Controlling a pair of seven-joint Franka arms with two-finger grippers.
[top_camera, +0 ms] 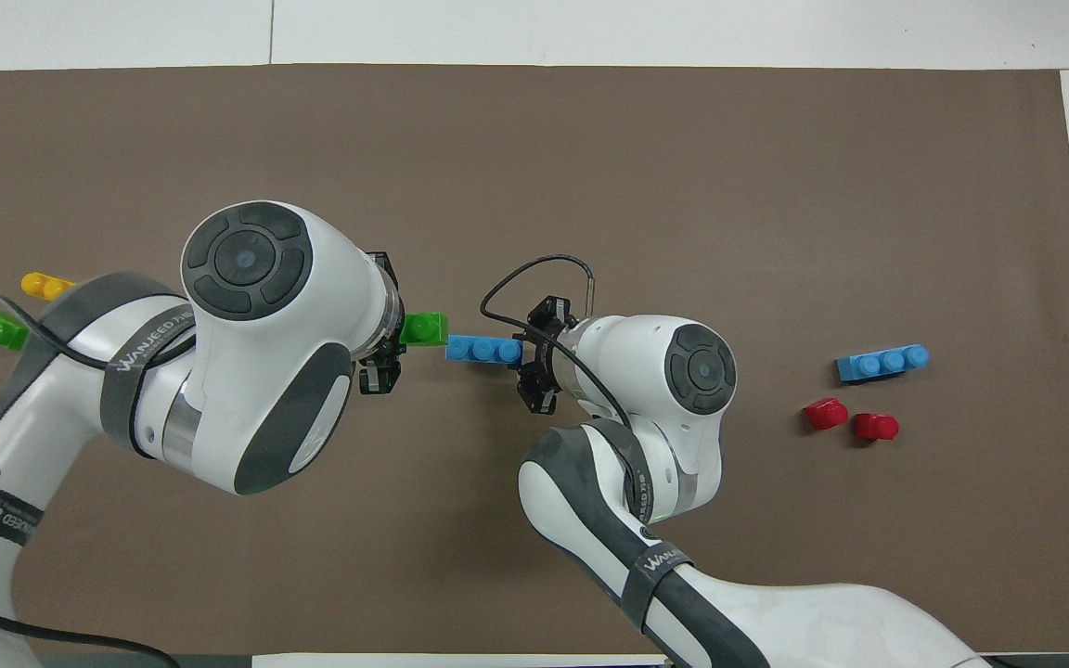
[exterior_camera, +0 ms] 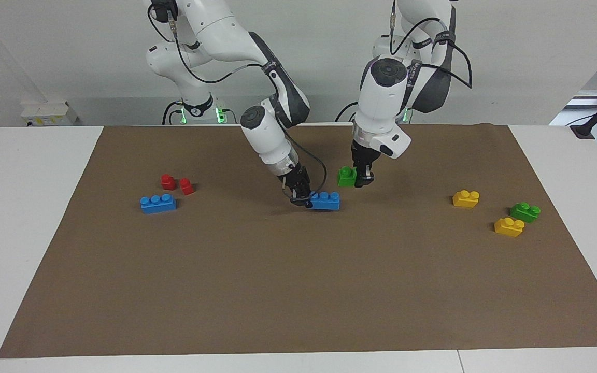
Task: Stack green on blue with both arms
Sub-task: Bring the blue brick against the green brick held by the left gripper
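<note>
Facing view centre: green is gripped aloft by the left claw, blue is pinched just above the worktop by the right claw; stacking remains undone

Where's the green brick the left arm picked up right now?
The held green brick is in the left hand, raised over mid-mat beside the blue brick in the right hand, not yet on it.

a robotics lab: two white jointed robot arms with black cables stand at a plain white table covered by a brown paper mat, against bare white walls.
</note>
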